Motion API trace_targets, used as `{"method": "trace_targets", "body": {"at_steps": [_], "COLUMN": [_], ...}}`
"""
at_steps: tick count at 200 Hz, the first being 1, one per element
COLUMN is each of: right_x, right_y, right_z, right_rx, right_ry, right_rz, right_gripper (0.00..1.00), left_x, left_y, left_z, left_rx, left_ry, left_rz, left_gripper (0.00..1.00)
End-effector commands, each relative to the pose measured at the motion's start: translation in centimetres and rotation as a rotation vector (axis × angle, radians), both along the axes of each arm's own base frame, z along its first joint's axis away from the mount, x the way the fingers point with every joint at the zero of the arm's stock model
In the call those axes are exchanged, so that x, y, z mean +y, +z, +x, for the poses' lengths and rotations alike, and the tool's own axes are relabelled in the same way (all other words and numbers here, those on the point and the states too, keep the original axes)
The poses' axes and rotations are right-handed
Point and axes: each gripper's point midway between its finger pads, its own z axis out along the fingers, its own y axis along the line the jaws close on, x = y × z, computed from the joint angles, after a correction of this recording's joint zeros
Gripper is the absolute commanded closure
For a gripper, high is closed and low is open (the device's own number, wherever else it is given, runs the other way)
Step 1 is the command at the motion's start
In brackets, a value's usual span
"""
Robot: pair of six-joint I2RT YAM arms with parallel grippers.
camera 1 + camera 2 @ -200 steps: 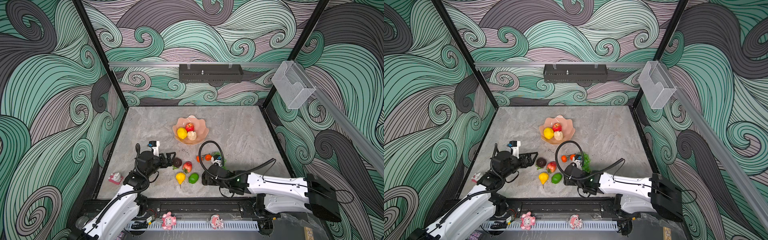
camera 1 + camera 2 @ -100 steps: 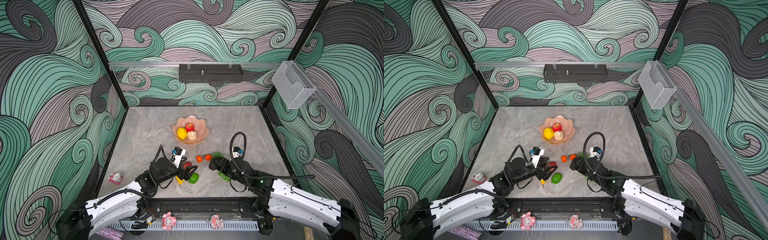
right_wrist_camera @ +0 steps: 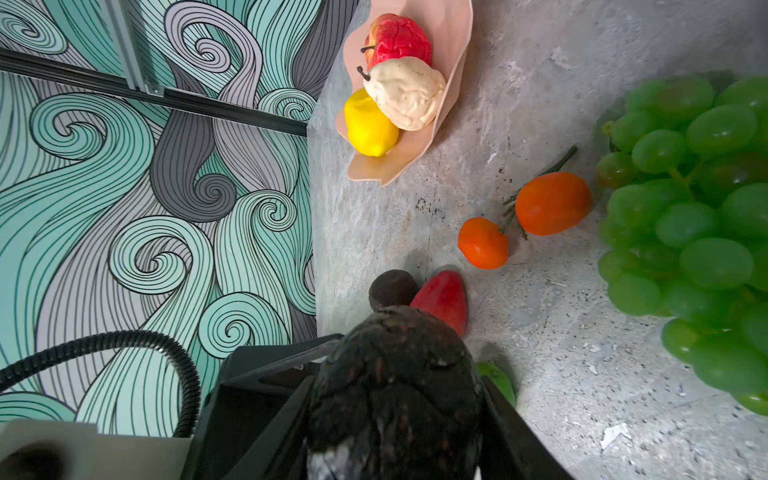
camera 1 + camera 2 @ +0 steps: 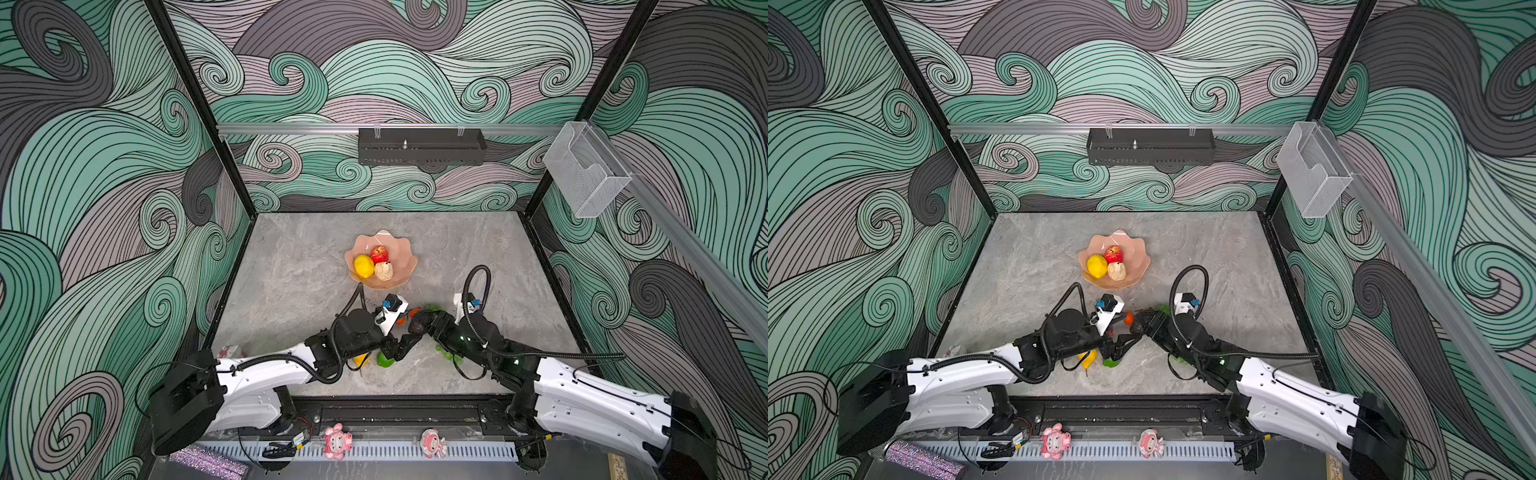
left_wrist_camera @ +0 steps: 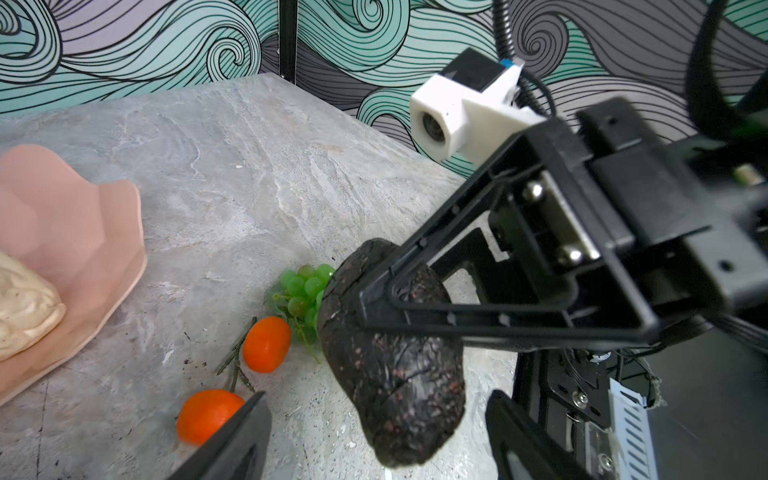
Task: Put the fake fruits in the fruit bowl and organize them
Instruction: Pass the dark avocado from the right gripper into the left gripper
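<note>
My right gripper [image 3: 395, 374] is shut on a dark avocado [image 5: 395, 365], held above the table in front of the fruit bowl [image 4: 399, 249]. My left gripper [image 5: 376, 415] is open, its fingers either side of the avocado's free end without touching it. In both top views the two grippers meet tip to tip [image 4: 1127, 338]. The bowl [image 3: 457, 62] holds a red apple [image 3: 399, 37], a pale pear [image 3: 405, 93] and a lemon [image 3: 368, 124]. On the table lie two oranges [image 3: 552, 203], green grapes [image 3: 698, 232], a strawberry [image 3: 444, 297], a lime [image 3: 496, 376] and a small dark fruit [image 3: 390, 286].
A yellow pear [image 4: 360, 359] lies partly under my left arm. Two pink figurines [image 4: 337, 440] sit on the front rail. A clear box [image 4: 586, 174] hangs on the right wall and a black shelf [image 4: 422, 145] on the back wall. A small pink object [image 4: 228, 351] lies front left.
My left gripper has swung right to the middle and narrowed a little around the avocado's end. My right gripper has lifted and carried the avocado back toward the oranges.
</note>
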Motion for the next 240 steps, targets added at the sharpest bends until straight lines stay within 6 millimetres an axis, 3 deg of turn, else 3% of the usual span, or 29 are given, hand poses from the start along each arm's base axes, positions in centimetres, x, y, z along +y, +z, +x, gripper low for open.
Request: {"method": "trace_targets", "body": {"at_steps": [1, 38, 123, 150, 166, 193, 215, 240], "right_x": [0.5, 1.0, 1.2, 1.0, 0.8, -0.1, -1.8, -4.5], "right_y": [1.3, 1.3, 0.7, 0.6, 0.5, 0.5, 0.6, 0.9], "right_z": [0.2, 0.0, -0.3, -0.2, -0.3, -0.3, -0.4, -0.7], "right_rx": [-0.02, -0.006, 0.014, 0.013, 0.011, -0.003, -0.027, -0.073], "right_ry": [0.001, 0.02, 0.034, 0.029, 0.026, 0.01, -0.019, -0.063], "right_rz": [0.07, 0.081, 0.088, 0.082, 0.074, 0.03, -0.032, -0.113], "right_gripper": [0.43, 0.44, 0.45, 0.42, 0.38, 0.21, 0.11, 0.07], "left_x": [-1.5, -1.7, -1.8, -1.6, -1.3, -0.4, 0.4, 1.5], "left_y": [2.2, 2.3, 1.9, 1.8, 1.9, 1.8, 2.0, 2.3], "left_z": [0.0, 0.5, 0.3, 0.4, 0.6, 1.4, 2.2, 3.9], "left_rx": [-0.05, -0.048, -0.031, -0.031, -0.032, -0.032, -0.051, -0.047], "left_ry": [-0.04, -0.017, -0.027, -0.015, 0.003, 0.065, 0.115, 0.171], "left_rz": [-0.043, -0.048, -0.029, -0.023, -0.018, 0.02, 0.069, 0.152], "left_gripper": [0.21, 0.27, 0.52, 0.54, 0.53, 0.53, 0.52, 0.51]}}
